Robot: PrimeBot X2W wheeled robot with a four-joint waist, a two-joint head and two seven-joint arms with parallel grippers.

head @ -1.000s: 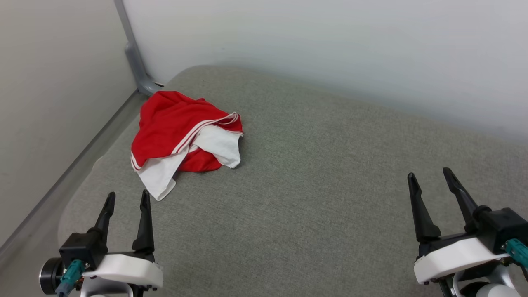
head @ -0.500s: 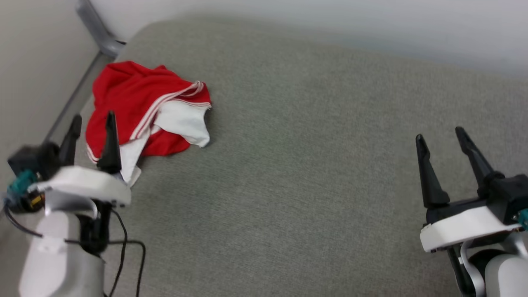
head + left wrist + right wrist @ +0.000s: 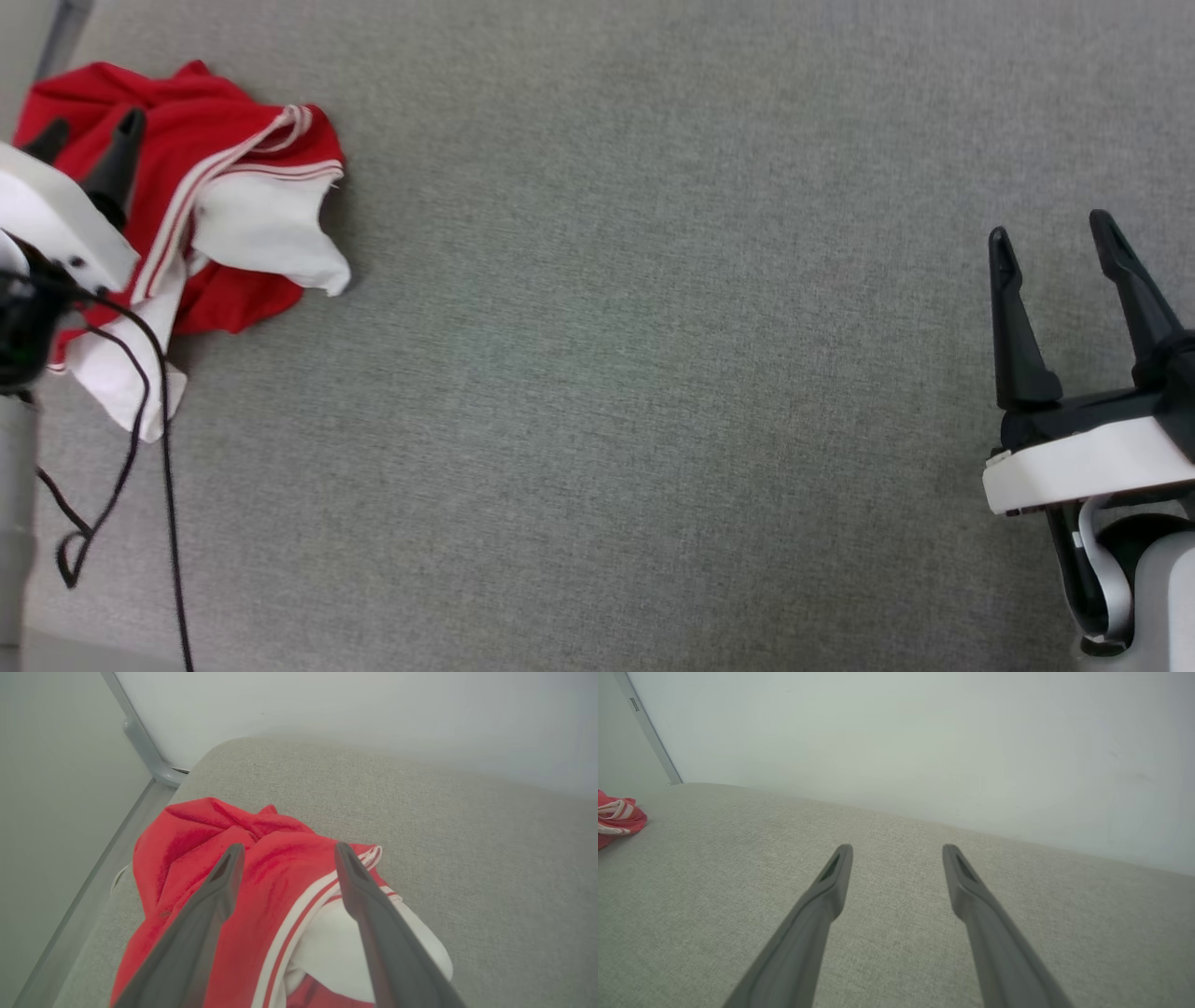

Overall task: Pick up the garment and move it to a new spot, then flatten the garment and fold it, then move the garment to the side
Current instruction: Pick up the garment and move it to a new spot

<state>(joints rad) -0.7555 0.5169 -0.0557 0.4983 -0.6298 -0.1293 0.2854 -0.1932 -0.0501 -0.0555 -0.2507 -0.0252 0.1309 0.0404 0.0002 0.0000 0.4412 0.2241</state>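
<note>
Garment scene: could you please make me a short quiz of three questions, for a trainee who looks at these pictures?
1. True or false: the left end effector is shut on the garment.
2. The garment lies on: A) a grey fabric surface; B) a wooden table; C) a metal tray.
3. Fill in: the end effector far from the garment, over bare fabric, is the ____ one.

Key:
1. False. It is open above the garment.
2. A.
3. Right: the right end effector.
</note>
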